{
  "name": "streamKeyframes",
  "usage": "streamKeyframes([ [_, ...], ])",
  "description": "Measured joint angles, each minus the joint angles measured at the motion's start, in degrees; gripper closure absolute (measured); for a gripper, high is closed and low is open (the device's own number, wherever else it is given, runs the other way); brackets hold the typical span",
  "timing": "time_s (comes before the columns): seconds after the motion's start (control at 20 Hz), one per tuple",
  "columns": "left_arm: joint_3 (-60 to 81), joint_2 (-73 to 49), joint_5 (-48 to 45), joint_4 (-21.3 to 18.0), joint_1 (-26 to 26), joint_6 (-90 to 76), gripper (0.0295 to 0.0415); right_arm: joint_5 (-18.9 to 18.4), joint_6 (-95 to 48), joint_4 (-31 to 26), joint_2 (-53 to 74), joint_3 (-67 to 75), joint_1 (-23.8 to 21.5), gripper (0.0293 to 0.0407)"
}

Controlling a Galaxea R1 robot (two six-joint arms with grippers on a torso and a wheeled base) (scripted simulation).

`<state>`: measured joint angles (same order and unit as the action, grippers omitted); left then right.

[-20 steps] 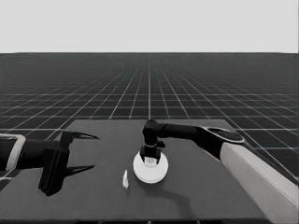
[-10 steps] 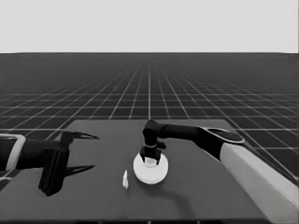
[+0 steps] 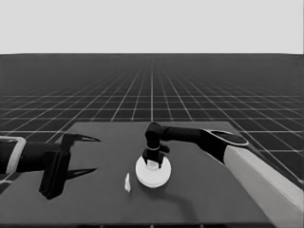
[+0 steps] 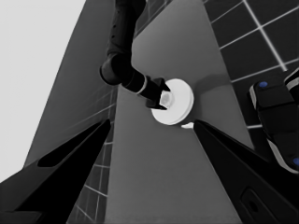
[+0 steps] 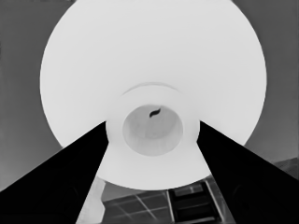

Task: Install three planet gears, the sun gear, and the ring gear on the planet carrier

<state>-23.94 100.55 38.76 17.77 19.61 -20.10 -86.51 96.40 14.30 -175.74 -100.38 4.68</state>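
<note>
Larger round part (image 3: 153, 172) near the table's middle: plain white, smooth, matt like chalky plastic, with a smooth raised middle (image 5: 152, 128). Thin white piece (image 3: 127, 182) beside it, toward the left end: same flat white. Table (image 3: 199, 190): dark, smooth, dull, no shine. Right gripper (image 3: 153, 159) over the raised middle: black, smooth, matt fingers. Left gripper (image 3: 85, 154) over the left end: same black, dull look. At the front right, right arm's casing (image 3: 266, 180): pale grey, smooth.
</note>
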Motion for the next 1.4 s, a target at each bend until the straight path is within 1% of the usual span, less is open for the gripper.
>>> streamKeyframes([
  [0.9,0.00,0.00,0.00,0.00,0.00,0.00,0.0326,0.01,9.00,0.01,-0.01,0.00,0.01,0.0351],
  [0.95,0.00,0.00,0.00,0.00,0.00,0.00,0.0326,0.02,9.30,0.01,-0.01,0.00,0.02,0.0327],
  [1.0,0.00,0.00,0.00,0.00,0.00,0.00,0.0326,0.02,9.47,0.02,-0.01,0.00,0.01,0.0319],
  [1.1,0.00,0.00,0.00,0.00,0.00,0.00,0.0326,0.03,9.64,0.02,-0.01,-0.01,0.01,0.0316],
  [1.4,0.00,0.00,0.00,0.00,0.00,0.00,0.0326,0.02,9.72,0.02,-0.01,-0.01,0.00,0.0315],
])
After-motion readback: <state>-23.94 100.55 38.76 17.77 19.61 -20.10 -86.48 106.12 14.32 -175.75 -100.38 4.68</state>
